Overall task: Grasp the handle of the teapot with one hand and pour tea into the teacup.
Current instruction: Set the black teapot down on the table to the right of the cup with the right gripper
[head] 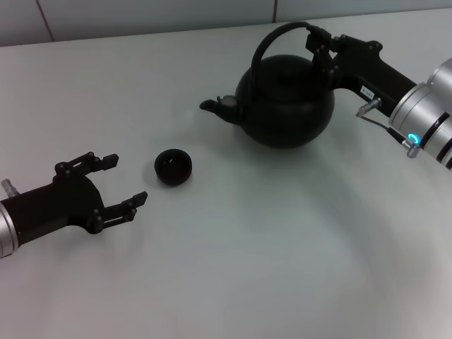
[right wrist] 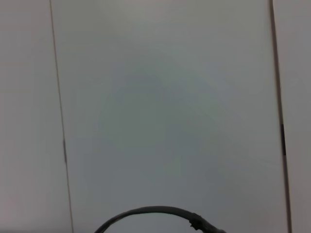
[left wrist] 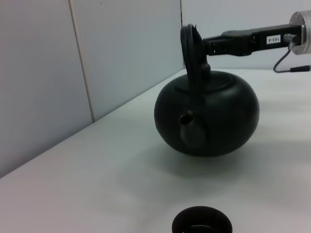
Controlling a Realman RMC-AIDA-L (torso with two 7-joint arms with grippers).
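Observation:
The black teapot [head: 286,106] is held just above the back middle of the white table, its spout [head: 215,106] pointing towards my left side. My right gripper [head: 319,48], on the silver arm with a blue-green light, is shut on the right end of the arched handle [head: 272,42]. The small black teacup [head: 173,167] sits in front of the spout, apart from the pot. My left gripper [head: 127,179] is open and empty, just left of the cup. The left wrist view shows the teapot [left wrist: 209,114], its handle [left wrist: 192,53] and the cup [left wrist: 201,224]. The right wrist view shows only the handle's arc [right wrist: 155,211].
The white table [head: 247,268] ends at a grey tiled wall [head: 141,14] just behind the teapot. The right arm's silver wrist and cable [head: 381,116] reach in from the right edge.

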